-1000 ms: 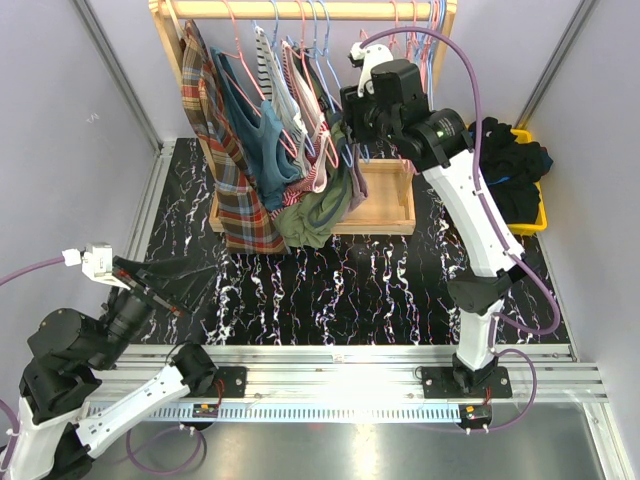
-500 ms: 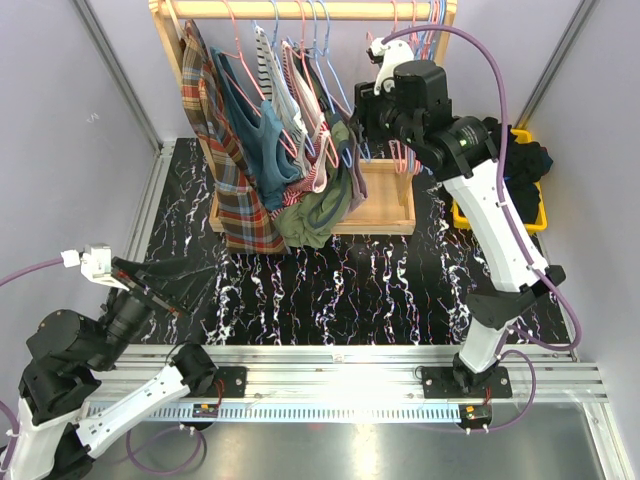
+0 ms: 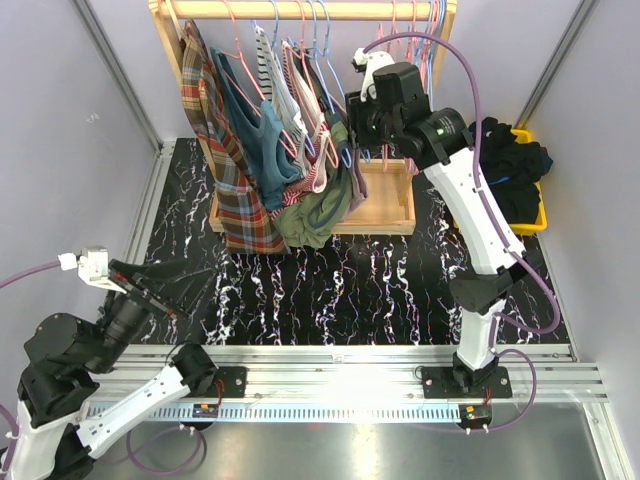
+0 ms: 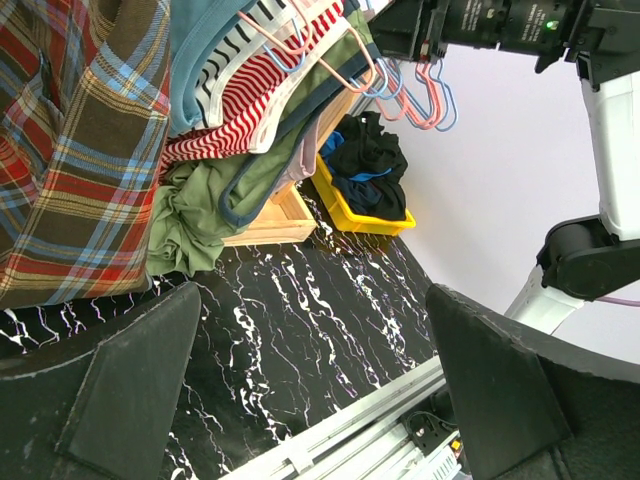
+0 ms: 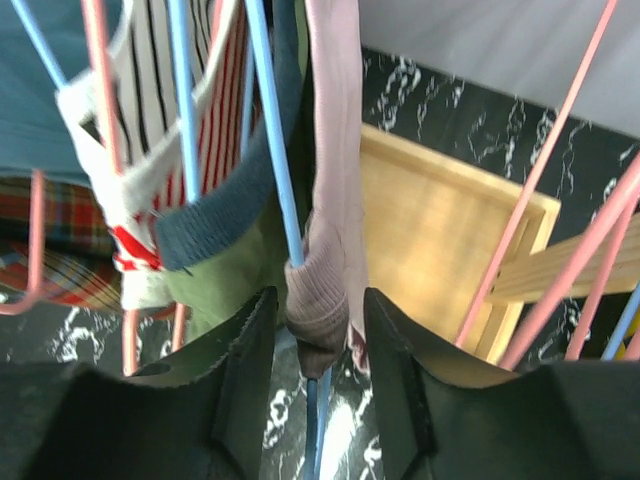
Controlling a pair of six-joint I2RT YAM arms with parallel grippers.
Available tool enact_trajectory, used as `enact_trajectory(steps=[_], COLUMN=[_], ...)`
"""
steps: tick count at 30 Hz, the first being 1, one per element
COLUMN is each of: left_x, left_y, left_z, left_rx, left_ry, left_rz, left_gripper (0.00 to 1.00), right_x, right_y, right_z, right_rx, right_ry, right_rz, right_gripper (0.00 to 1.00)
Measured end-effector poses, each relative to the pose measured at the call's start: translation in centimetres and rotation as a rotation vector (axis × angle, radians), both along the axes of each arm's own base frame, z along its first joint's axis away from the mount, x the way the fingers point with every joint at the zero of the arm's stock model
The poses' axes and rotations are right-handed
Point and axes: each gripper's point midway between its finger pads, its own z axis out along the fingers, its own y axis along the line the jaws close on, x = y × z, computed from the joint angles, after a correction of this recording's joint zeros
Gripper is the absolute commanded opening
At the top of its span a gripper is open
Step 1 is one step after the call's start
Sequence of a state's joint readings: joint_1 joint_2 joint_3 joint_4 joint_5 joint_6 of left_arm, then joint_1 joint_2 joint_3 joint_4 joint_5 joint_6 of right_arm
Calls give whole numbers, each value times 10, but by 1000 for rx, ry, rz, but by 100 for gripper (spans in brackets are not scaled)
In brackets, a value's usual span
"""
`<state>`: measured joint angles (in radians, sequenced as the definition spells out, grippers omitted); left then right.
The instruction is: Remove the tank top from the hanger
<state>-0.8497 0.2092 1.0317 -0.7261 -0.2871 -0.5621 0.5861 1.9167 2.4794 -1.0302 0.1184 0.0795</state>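
Tank top [image 5: 322,230], a dusty-mauve one, hangs on a blue hanger [image 5: 272,150] at the right end of the clothes bunched on the wooden rack [image 3: 300,10]. In the right wrist view its strap is folded over the blue wire and drops straight down between the two fingers [image 5: 240,380] of the right end effector [image 5: 318,300]. The jaws stand partly apart, one on each side of the strap, with a thin sliver of gap showing on either side. I cannot tell whether the pads touch the cloth. The right arm reaches high up to the rail, just right of the garments.

One left end effector [image 4: 312,295] hovers over the black marbled tabletop [image 3: 350,290], well apart from the rack. Its jaws are spread wide with nothing between them.

On the rail I count one plaid shirt [image 3: 235,190] at the far left, then one teal top, a black-and-white striped top, a red-and-white striped piece [image 5: 215,90], one green garment [image 3: 315,215] and the mauve tank top. They overlap, so others may be hidden. Several bare pink hangers [image 5: 570,130] hang to the right of the end effector; their exact number is not clear. One yellow bin [image 3: 540,215] stands by the right wall, holding a heap of dark clothes [image 3: 510,160].
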Motion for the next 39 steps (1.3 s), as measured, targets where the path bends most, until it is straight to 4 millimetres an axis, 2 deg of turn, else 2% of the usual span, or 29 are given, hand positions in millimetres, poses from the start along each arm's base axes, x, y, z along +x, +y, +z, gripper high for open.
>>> enact_trajectory(steps=[5,10,14,16,20,21,22,28,34,39], left_x=[-1,1,1,1,2,2,2,2,2,2], left_y=[2,0,-1,-1,-1,-1,-1,-1,-1,-2], left_z=[-1,-6,-8,-9,-9,-9,-9,-9,-9,-10], left_rx=[0,8,9,10,12,12,12,12,12,14], left_ry=[1,12,18,20,21,21,21,21,21,22], left_rz=[3,2,2,4,5,5,5,6,5,4], left_gripper=[99,99,99,99,99,99,99,99,99,99], right_x=[-4,-7,-7,-6,-5,-5,-5,-4,-12,-34], right_y=[-3,-6,-9,-10,-13,-13,-14,-16,-24,-40], right_z=[-16,-32,-35,-35,-35,-34,-34,-33,-12,15], right_rx=[-34,-69,-86,-93,-105,-107,-111,-116,-81,-37], right_ry=[50,97,100,96,89,87,84,78,35,-17], right_rz=[-1,-3,-13,-15,-23,-25,-24,-33,-55,-75], right_gripper=[50,45,36,26,12,3,0,0,0,0])
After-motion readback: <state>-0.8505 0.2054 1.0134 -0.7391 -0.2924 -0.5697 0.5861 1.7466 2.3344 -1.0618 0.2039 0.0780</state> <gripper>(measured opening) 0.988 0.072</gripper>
